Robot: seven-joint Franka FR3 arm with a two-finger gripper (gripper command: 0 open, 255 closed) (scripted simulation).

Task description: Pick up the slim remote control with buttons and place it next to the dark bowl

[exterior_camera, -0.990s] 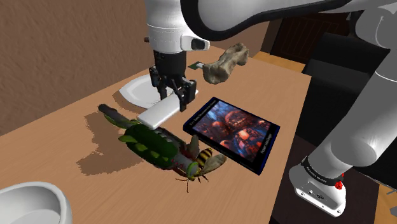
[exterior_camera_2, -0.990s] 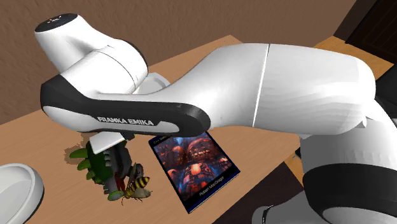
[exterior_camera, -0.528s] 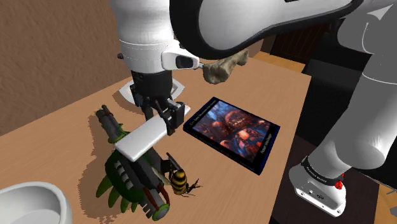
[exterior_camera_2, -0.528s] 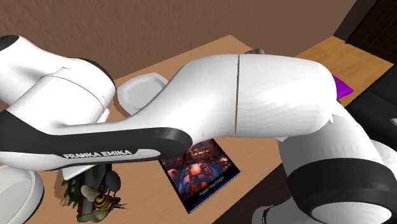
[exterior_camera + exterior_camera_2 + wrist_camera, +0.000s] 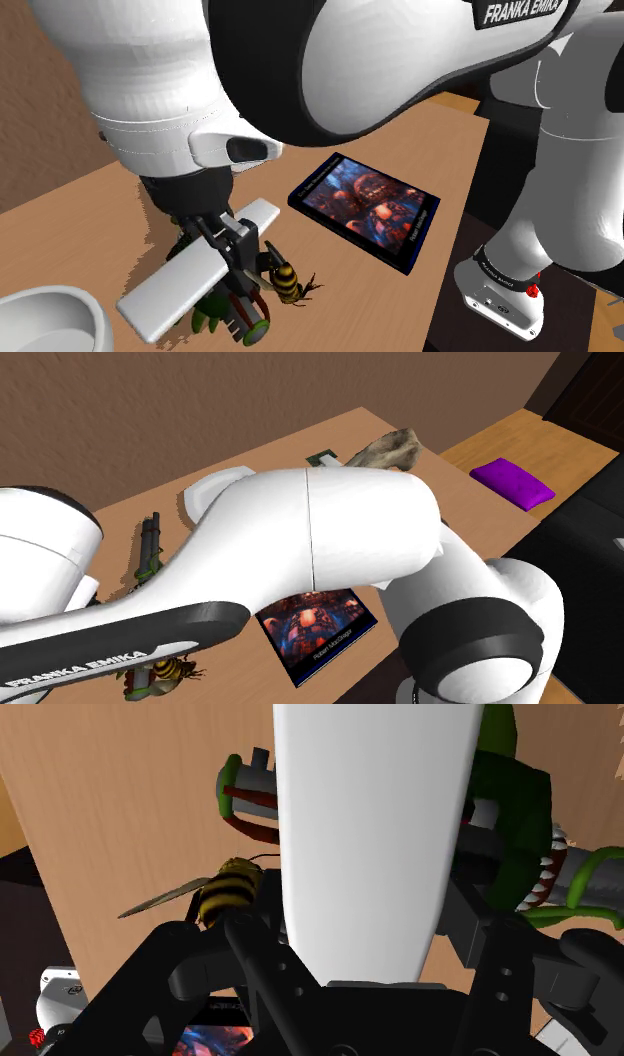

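Above the wooden table [image 5: 450, 150], the gripper [image 5: 236, 243] pinches the white remote [image 5: 190, 278]. A bee toy [image 5: 287, 283] sits close by.

The slim remote [image 5: 190, 275] (drawn plain white) hangs slanted above the tabletop [image 5: 60, 220], clasped in the hand [image 5: 235, 243], near the pale bowl [image 5: 45, 318].

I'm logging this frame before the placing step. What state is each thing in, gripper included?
Gripper: shut on the remote.
Remote: held clear of the table, above the green toy.
Book: closed, flat on the table, cover up.
Green toy: lying on the table under the remote.
Wasp: resting on the table beside the green toy.
White bowl: upright on the table.
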